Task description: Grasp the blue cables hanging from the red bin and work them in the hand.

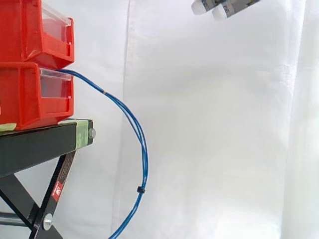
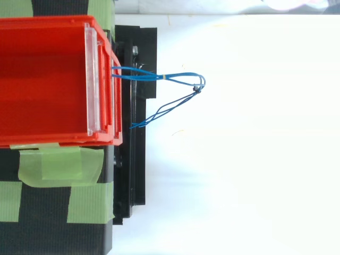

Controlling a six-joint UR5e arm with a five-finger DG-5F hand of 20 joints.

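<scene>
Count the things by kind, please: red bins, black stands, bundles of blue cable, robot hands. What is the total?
Red bins: 2
Black stand: 1
Blue cable bundle: 1
Robot hand: 1
Total: 5

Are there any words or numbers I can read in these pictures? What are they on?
Nothing here can be read for certain.
On the red sticker on the black stand: a white mark, too small to read.
On the robot hand: dark print, too blurred to read.
On the red bins, blue cables and green tape: no writing.
</scene>
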